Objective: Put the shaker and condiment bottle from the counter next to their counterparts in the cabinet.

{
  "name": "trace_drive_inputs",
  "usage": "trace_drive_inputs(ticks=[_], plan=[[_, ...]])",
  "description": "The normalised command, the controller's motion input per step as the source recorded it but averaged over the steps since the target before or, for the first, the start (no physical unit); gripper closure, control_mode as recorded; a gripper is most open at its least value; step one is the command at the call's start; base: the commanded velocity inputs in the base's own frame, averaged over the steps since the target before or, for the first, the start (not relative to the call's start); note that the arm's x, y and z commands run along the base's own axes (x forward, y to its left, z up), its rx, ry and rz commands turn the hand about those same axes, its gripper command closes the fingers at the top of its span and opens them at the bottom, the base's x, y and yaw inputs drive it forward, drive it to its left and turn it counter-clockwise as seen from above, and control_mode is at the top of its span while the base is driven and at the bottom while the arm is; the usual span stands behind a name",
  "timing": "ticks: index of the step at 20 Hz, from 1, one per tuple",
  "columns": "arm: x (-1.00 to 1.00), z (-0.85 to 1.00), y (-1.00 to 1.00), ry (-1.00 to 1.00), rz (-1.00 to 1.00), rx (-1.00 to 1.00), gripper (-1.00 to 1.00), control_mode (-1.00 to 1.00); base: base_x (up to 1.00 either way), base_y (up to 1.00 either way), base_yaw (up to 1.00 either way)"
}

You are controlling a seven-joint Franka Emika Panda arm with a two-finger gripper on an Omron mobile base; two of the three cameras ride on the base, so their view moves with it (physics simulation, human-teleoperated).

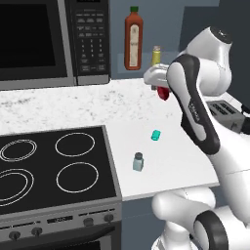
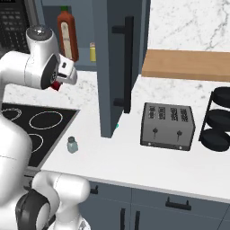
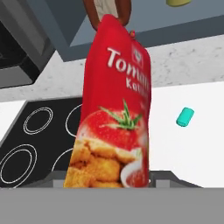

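Hand view shows the gripper (image 3: 107, 183) clamped on the condiment bottle (image 3: 114, 109), held above the counter (image 1: 146, 136) short of the cabinet (image 1: 122, 61); rushing in could topple the tall sauce bottle (image 1: 133, 38)

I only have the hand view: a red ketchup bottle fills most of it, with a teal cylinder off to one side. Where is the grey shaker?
Observer: The shaker stands upright on the counter, near its front edge, just right of the stove.
Operator: And how high is the bottle I'm holding?
Observer: The condiment bottle hangs in the pincer above the counter, in front of the cabinet ledge.
Operator: Anything beside the cabinet I should mind?
Observer: In the right base view its door stands open toward the robot, just right of the arm, with a toaster beyond it.
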Motion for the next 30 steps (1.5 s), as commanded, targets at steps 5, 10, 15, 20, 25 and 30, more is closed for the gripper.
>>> trace_drive_inputs(ticks=[5, 10, 15, 20, 25, 30], plan=[[0.45, 0.0, 0.0, 0.06, 0.0, 0.0, 1.0, -1.0, 0.0, 0.0, 0.0], [0.28, 0.01, 0.0, 0.02, 0.0, 0.0, 1.0, -1.0, 0.0, 0.0, 0.0], [0.3, 0.03, 0.0, 0.01, 0.0, 0.0, 1.0, -1.0, 0.0, 0.0, 0.0], [0.09, 0.13, 0.0, 0.0, 0.01, 0.0, 1.0, -1.0, 0.0, 0.0, 0.0], [0.2, 0.11, 0.0, 0.0, 0.0, 0.0, 1.0, -1.0, 0.0, 0.0, 0.0], [0.34, 0.0, 0.0, 0.01, 0.0, 0.0, 1.0, -1.0, 0.0, 0.0, 0.0]])
